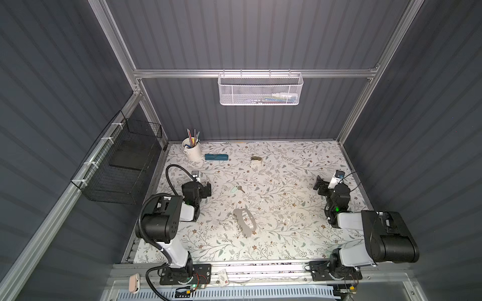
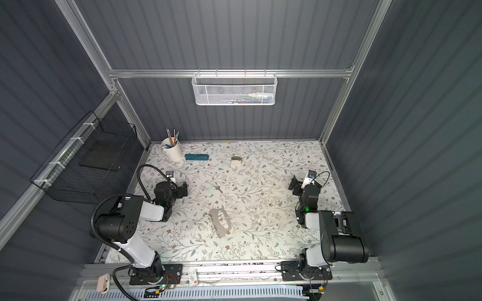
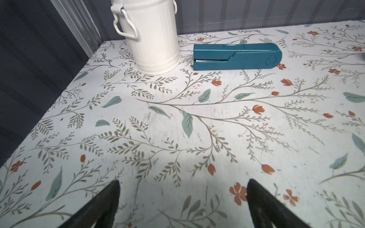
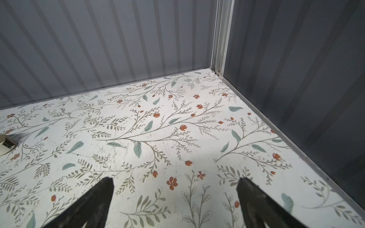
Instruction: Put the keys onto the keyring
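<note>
Left end effector (image 3: pixel 182 184) and right end effector (image 4: pixel 175 181) are being held wide open, empty. Nothing is being joined yet: the keys (image 1: pixel 238 189) are lying centrally on the tabletop (image 1: pixel 287 166), apart from the nearer keyring (image 1: pixel 245 222).

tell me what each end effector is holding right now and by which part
Nothing is held. The left end effector and right end effector are open and empty; the keys and keyring lie apart from both.

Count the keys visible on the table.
1. A brass key joined to a mint-green tag lies mid-table, beyond the grey keyring and apart from it. The keyring's small rings look bare, though they are too small to be sure.
</note>
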You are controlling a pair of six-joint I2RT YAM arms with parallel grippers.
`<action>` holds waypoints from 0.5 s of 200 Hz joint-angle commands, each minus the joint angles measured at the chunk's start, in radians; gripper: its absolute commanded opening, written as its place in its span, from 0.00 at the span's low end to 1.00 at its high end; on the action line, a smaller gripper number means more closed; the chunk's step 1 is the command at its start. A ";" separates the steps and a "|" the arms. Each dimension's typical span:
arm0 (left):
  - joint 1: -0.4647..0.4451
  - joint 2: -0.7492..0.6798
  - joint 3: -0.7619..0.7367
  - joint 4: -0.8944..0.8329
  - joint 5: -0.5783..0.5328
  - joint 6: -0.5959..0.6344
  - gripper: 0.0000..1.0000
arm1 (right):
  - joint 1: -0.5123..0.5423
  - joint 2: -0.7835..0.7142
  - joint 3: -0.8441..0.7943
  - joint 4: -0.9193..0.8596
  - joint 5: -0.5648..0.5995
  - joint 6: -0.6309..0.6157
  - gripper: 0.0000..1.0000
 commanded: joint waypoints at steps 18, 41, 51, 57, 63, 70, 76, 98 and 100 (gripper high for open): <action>0.012 0.000 0.014 0.003 0.005 -0.005 1.00 | -0.001 -0.003 -0.004 0.019 0.012 0.006 0.99; 0.012 0.000 0.014 0.001 0.006 -0.004 1.00 | -0.002 -0.004 -0.004 0.018 0.013 0.006 0.99; 0.012 0.001 0.015 -0.001 0.009 -0.004 1.00 | -0.001 -0.003 -0.004 0.018 0.013 0.006 0.99; 0.012 0.000 0.016 0.000 0.008 -0.003 1.00 | -0.001 -0.003 -0.004 0.018 0.012 0.006 0.99; 0.012 0.001 0.016 0.000 0.007 -0.003 1.00 | -0.001 -0.004 -0.004 0.018 0.013 0.007 0.99; 0.012 0.001 0.016 0.000 0.007 -0.005 1.00 | 0.000 -0.004 -0.005 0.019 0.013 0.006 0.99; 0.012 0.001 0.016 -0.001 0.008 -0.005 1.00 | -0.001 -0.005 -0.006 0.019 0.013 0.006 0.99; 0.012 0.000 0.016 -0.003 0.008 -0.004 1.00 | -0.001 -0.005 -0.006 0.019 0.013 0.006 0.99; 0.012 0.001 0.017 -0.003 0.008 -0.004 1.00 | -0.001 -0.005 -0.006 0.019 0.013 0.007 0.99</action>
